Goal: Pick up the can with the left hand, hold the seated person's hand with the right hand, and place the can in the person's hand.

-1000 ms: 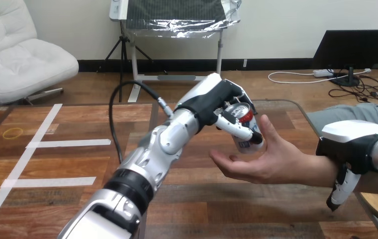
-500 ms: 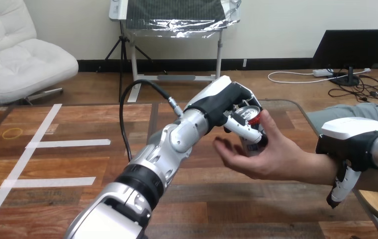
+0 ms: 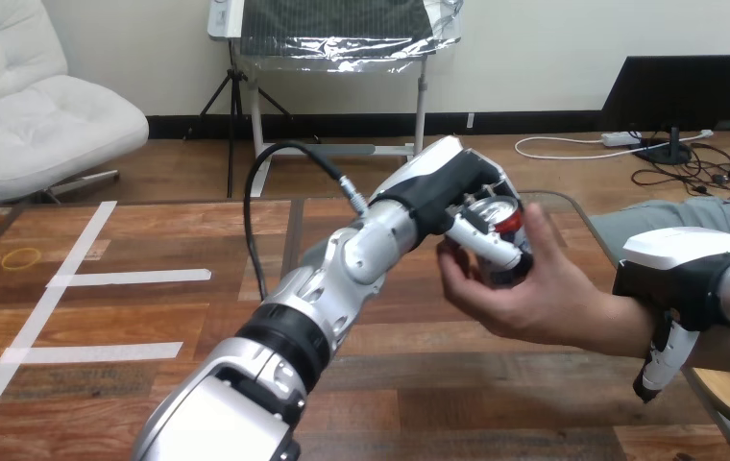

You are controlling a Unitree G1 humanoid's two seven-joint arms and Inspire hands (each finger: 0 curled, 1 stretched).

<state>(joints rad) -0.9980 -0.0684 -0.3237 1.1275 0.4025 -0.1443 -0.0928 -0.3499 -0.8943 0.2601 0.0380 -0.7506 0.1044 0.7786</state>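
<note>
Head view: the person's hand (image 3: 537, 300) has closed round the can (image 3: 498, 217); left hand (image 3: 450, 184) still clasps it; release seems next.

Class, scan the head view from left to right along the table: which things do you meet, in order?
white tape stripes → left robot hand, gripping the can → person's hand → right robot hand

The can (image 3: 498, 213) is shiny metal, bare silver on top and gloss-coated on its side. The left hand (image 3: 443, 178) and right hand (image 3: 673, 264) have smooth, glossy white plastic shells over matt black plastic. The left forearm (image 3: 361, 254) is satin silver metal. The surface (image 3: 131, 230) is grained wood with a low sheen, with matt white tape strips (image 3: 131, 277) near its left edge
</note>
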